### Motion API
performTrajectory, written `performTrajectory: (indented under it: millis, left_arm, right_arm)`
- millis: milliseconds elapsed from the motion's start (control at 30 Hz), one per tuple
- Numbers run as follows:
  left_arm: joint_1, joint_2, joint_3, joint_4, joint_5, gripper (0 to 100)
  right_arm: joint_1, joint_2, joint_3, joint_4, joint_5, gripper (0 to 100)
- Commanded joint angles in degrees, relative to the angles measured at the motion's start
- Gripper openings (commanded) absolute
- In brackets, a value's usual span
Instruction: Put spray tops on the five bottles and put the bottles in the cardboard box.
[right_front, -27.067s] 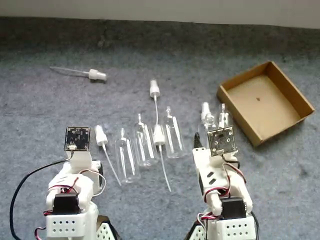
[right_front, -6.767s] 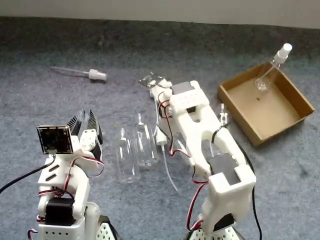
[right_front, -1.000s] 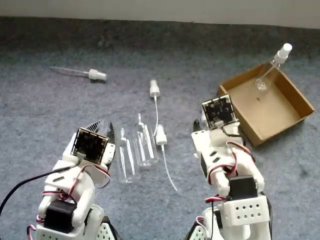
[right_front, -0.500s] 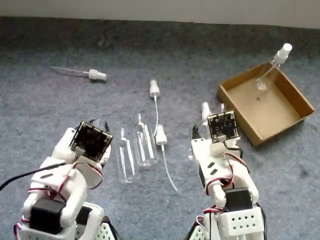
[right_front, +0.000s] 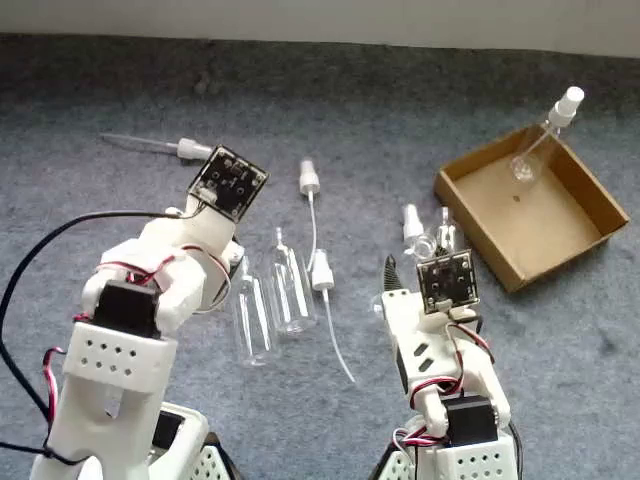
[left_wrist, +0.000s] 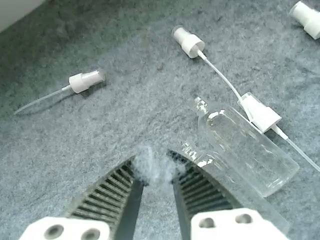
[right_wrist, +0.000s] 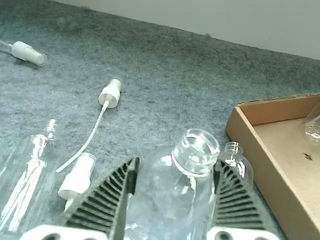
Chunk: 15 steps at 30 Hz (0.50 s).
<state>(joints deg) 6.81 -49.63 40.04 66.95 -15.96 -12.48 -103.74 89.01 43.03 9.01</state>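
Between the fingers of my right gripper (right_wrist: 176, 165) lies a clear bottle (right_wrist: 196, 150) with an open neck, and both fingers press its sides. In the high view that bottle (right_front: 412, 232) lies ahead of the right arm (right_front: 447, 280), with a smaller bottle (right_front: 447, 235) beside it. My left gripper (left_wrist: 155, 165) hangs over the carpet, open by a narrow gap, a whitish wisp at its tips. Two clear bottles (right_front: 250, 312) (right_front: 288, 290) lie below it. Four spray tops (right_front: 195, 150) (right_front: 309, 178) (right_front: 320, 270) lie loose. One topped bottle (right_front: 545, 130) leans in the cardboard box (right_front: 590, 195).
Grey carpet covers the table. The raised left arm (right_front: 180, 270) hangs over the carpet left of the bottles, its black cable (right_front: 30, 270) looping to the left. The box sits at the far right, with a pale wall (right_front: 320, 20) along the back.
The left arm has lifted from low beside the two bottles and swung forward towards the far spray tops. The right wrist has risen a little.
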Motion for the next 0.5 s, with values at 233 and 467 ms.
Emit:
performTrajectory:
  millis: [233,467]
  left_arm:
    - [-3.03,20.62,-20.79,0.09,-7.74,3]
    - [-10.15,36.97,-32.92,-0.35,-10.46,3]
  right_arm:
    - [0.4,-1.36,-0.22,-1.54,-0.35,13.8]
    - [0.4,-1.36,-0.22,-1.54,-0.35,13.8]
